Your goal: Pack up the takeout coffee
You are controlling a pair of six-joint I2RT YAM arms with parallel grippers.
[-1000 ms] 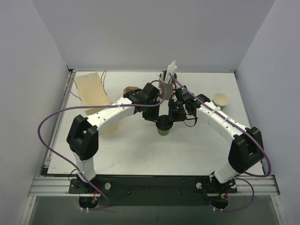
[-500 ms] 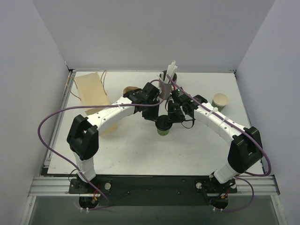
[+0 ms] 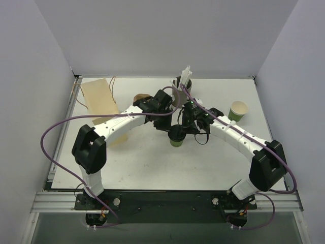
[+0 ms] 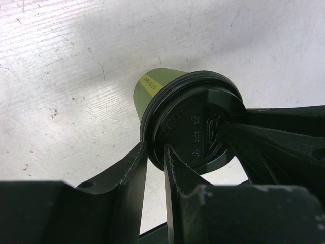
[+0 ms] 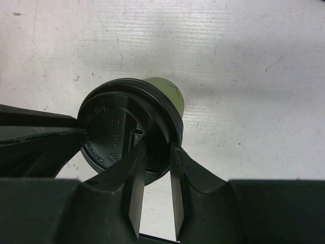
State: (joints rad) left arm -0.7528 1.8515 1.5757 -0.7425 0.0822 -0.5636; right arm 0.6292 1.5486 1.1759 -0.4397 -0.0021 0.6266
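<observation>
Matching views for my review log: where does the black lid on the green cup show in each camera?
Top external: black lid near picture centre, slightly right and below.
Left wrist: right of centre, filling the middle.
Right wrist: left of centre.
Shared landmark: the green cup under the lid.

1. The takeout coffee (image 3: 177,142) stands mid-table (image 3: 152,165), its lid (image 4: 195,127) on top
2. The left gripper (image 4: 155,152) straddles the lid's rim from the left, the right gripper (image 5: 158,155) from the right
3. The straw cup (image 3: 181,85) stands just behind
4. A paper bag (image 3: 99,99) lies back left, a second cup (image 3: 237,110) far right
</observation>
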